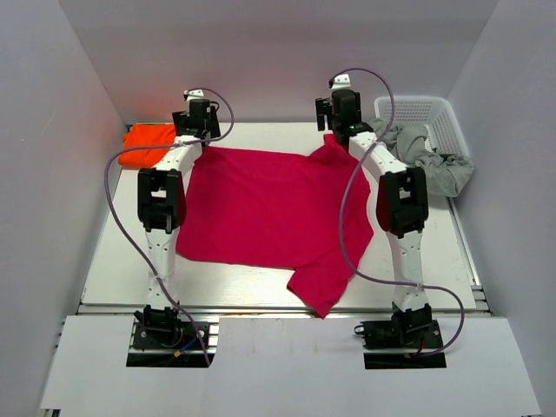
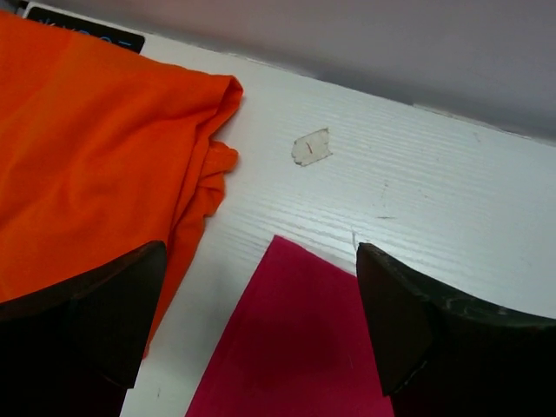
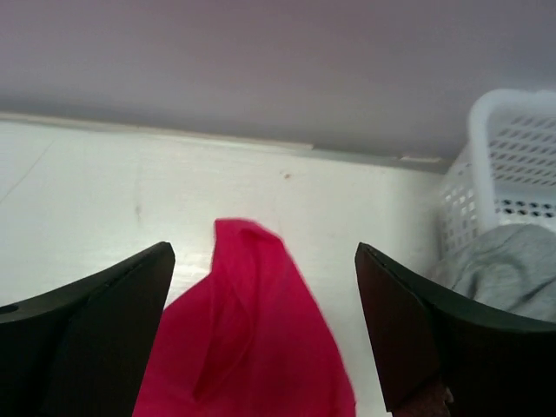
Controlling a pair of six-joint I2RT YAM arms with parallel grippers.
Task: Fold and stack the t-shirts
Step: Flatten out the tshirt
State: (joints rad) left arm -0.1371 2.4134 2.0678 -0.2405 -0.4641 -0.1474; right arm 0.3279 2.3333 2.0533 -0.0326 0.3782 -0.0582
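The magenta-red t-shirt (image 1: 265,208) lies spread on the white table, one sleeve hanging toward the near edge. My left gripper (image 1: 201,130) is open above its far left corner (image 2: 295,339), which lies flat between the fingers. My right gripper (image 1: 340,122) is open above its far right corner (image 3: 252,339), which is bunched and raised between the fingers. The orange t-shirt (image 1: 149,139) lies folded at the far left, also in the left wrist view (image 2: 95,174), left of the left gripper.
A white plastic basket (image 1: 426,122) stands at the far right with grey cloth (image 1: 430,161) spilling out of it; both show in the right wrist view (image 3: 512,182). White walls close in the table on three sides. A small tape scrap (image 2: 311,148) sticks to the table.
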